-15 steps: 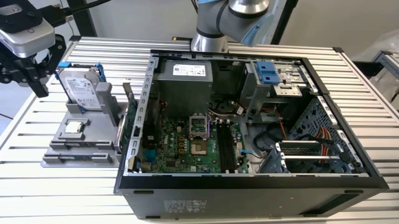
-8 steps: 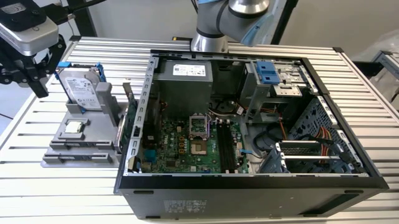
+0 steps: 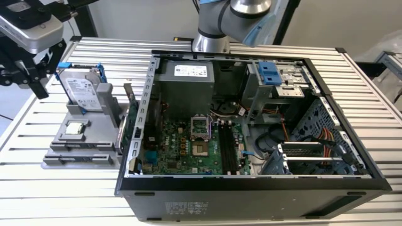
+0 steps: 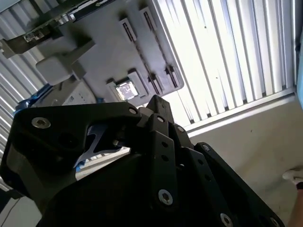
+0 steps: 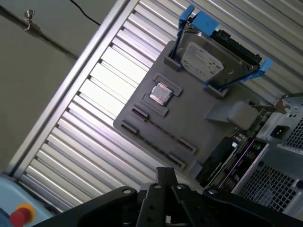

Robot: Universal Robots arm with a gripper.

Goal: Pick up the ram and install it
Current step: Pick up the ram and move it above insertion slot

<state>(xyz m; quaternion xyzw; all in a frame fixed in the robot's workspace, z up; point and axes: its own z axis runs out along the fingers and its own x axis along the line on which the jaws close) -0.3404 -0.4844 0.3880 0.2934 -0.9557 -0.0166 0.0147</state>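
The ram (image 3: pixel 125 127) is two thin dark sticks standing on their long edges in the narrow slotted mounts at the front end of the grey holder (image 3: pixel 75 146). It also appears in the first wrist view (image 5: pixel 226 150) and the second wrist view (image 4: pixel 57 19). My gripper (image 3: pixel 25 75) hangs high over the table's edge at the exterior view's left, well apart from the ram and touching nothing. Its black body (image 4: pixel 142 179) fills the near part of the second wrist view. Long dark memory slots (image 3: pixel 227 148) lie on the motherboard inside the case.
The holder also carries a silver hard drive in a blue frame (image 3: pixel 84 92) and a square silver CPU chip (image 3: pixel 75 128). The slatted metal table (image 3: pixel 56 188) runs around the case. My arm's base (image 3: pixel 213 37) stands behind the case.
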